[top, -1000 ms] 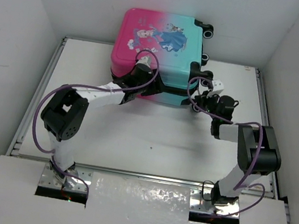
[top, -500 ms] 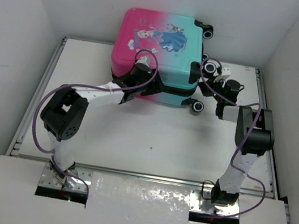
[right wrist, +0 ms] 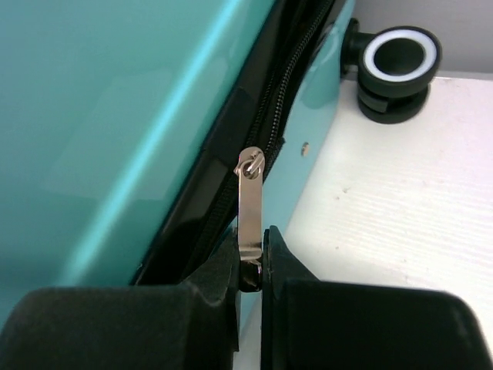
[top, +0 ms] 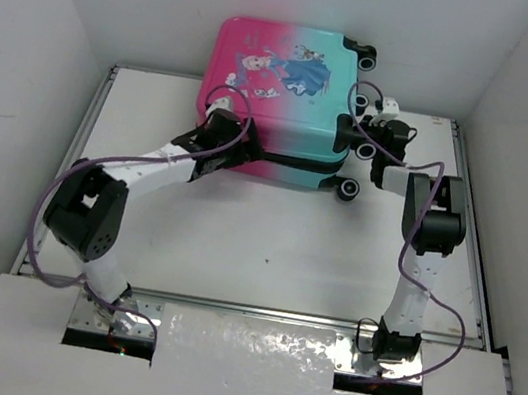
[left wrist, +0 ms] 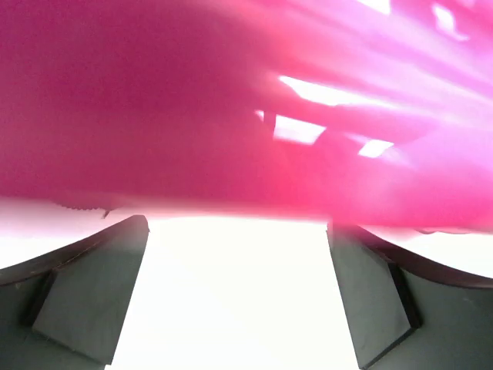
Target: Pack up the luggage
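Right wrist view: the right end effector (right wrist: 250,266) is pinched shut on the metal zipper pull (right wrist: 249,204) of the luggage (top: 289,80), which lies flat at the far edge of the desk (top: 266,249). The left end effector (left wrist: 237,231) gapes wide close by the pink side, gripping nothing. With the shell unbraced, tugging the zip could drag the case, or the thin tab could slip free.

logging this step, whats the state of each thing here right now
luggage: lying flat, shells together, princess side up
zipper pull: clamped, on the teal side seam
left gripper: open, at the pink edge, holding nothing
right gripper: shut on zipper pull
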`<action>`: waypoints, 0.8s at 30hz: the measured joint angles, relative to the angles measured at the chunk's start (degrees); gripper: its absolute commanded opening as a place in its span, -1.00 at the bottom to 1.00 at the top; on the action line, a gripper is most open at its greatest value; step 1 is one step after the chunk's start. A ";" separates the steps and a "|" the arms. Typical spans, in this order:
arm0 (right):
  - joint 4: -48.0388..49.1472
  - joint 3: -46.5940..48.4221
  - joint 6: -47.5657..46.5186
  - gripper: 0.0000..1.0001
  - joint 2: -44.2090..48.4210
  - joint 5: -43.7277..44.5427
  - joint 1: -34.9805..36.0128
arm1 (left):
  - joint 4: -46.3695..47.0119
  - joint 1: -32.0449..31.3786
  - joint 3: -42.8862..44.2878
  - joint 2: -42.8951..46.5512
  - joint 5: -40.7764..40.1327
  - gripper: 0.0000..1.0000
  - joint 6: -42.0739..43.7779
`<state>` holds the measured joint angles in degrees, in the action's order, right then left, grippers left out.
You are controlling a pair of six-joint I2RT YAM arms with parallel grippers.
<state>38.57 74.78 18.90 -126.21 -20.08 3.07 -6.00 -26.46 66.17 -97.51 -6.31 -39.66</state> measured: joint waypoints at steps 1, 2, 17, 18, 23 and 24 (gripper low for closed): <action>-0.33 -0.31 -0.59 -1.00 0.28 1.62 0.66 | -1.29 0.04 -0.81 1.51 -1.60 1.00 0.26; -0.24 -1.38 -0.94 -1.00 1.05 3.32 1.29 | -2.27 -0.13 -1.33 3.23 -2.95 1.00 0.42; 3.19 -14.67 -1.66 -1.00 9.55 16.13 31.93 | -18.32 -4.94 -3.23 23.12 -7.34 1.00 -0.74; 4.55 -14.64 -0.63 -1.00 9.03 14.67 32.98 | -18.73 -4.74 -4.26 24.11 -8.11 1.00 -1.20; 9.81 -14.60 2.80 -1.00 6.54 8.11 35.93 | -19.56 -4.68 -7.48 24.50 -12.09 1.00 -2.82; 10.34 -14.58 3.19 -1.00 6.38 7.58 36.20 | -19.43 -4.68 -7.78 24.28 -12.76 1.00 -2.97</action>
<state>48.90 60.20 22.09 -119.83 -12.49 39.27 -25.43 -31.14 58.39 -73.23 -19.07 -42.63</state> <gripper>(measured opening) 0.036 0.999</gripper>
